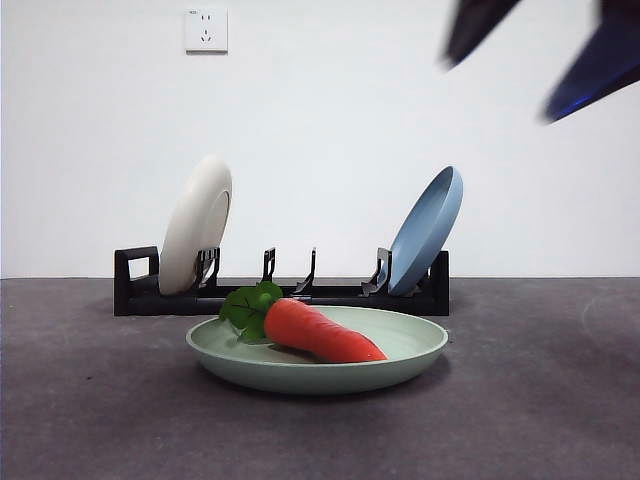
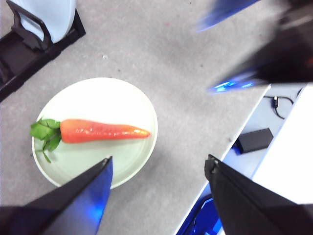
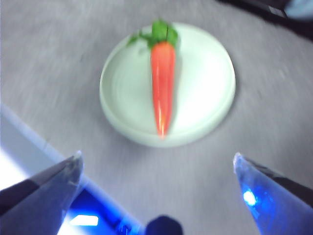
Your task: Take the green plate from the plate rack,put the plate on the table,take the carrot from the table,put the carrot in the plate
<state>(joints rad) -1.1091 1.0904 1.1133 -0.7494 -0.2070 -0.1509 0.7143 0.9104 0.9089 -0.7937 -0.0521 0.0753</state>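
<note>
The green plate lies flat on the table in front of the plate rack. The carrot lies in the plate, leaves toward the rack's loop end. My left gripper is open and empty, high above the plate and carrot. My right gripper is open and empty, also raised above the plate and carrot; its picture is blurred. In the front view only two dark arm tips show at the top right.
The rack holds a cream-white plate near its loop end and a blue plate at the other end, both upright. The table's edge runs near the plate in the left wrist view, with a black device below it.
</note>
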